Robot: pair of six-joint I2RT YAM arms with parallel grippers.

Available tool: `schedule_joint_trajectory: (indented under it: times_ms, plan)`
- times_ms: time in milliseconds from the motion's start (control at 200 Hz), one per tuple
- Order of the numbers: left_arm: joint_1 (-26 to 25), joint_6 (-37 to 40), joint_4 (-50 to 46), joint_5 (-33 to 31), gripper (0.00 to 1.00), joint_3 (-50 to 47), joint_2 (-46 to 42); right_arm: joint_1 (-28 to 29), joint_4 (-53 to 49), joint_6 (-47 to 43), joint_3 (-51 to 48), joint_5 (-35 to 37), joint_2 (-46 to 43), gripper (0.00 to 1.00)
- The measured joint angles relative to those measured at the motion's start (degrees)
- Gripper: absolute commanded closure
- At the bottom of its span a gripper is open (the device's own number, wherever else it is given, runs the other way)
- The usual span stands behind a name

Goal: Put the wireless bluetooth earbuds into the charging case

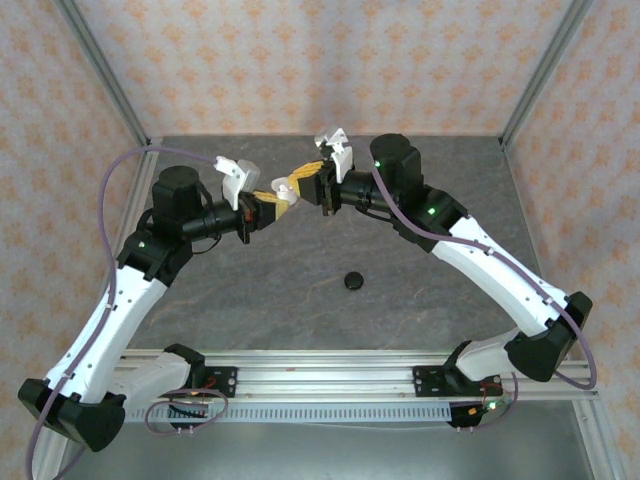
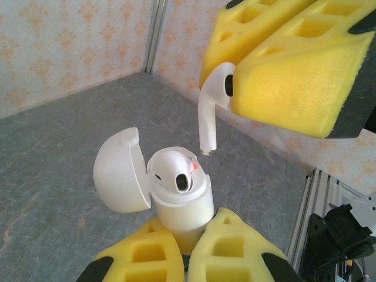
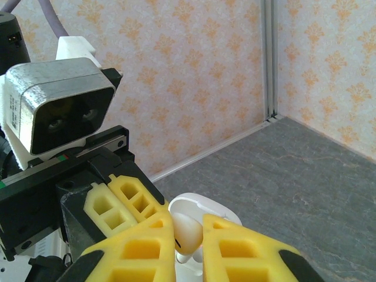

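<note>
Earbud [image 2: 212, 100] white. Case [image 2: 179, 197] white, small red spot inside. Left gripper [image 2: 191, 229], right gripper [image 3: 188, 235]: yellow foam, black edges. Table [image 1: 300, 300] dark grey, pale marbled veins. Wall [image 1: 300, 60] cream-pink, repeating orange floral motif. Left arm [image 1: 110, 310], right arm [image 1: 500, 270] white, black joints. Cable [image 1: 115, 185] purple. Small disc [image 1: 352, 281] on table black.

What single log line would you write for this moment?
left jaws: shut on open white case | right jaws: shut on white earbud | earbud: stem toward case, apart from it, not inserted
</note>
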Motion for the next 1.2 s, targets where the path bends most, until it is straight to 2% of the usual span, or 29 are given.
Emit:
schedule_joint_trajectory:
  times_ms: [1201]
  plan:
    - [0.0, 0.0, 0.3, 0.0, 1.0, 1.0, 0.9, 0.0, 1.6, -0.6, 0.0, 1.7, 1.1, 0.86]
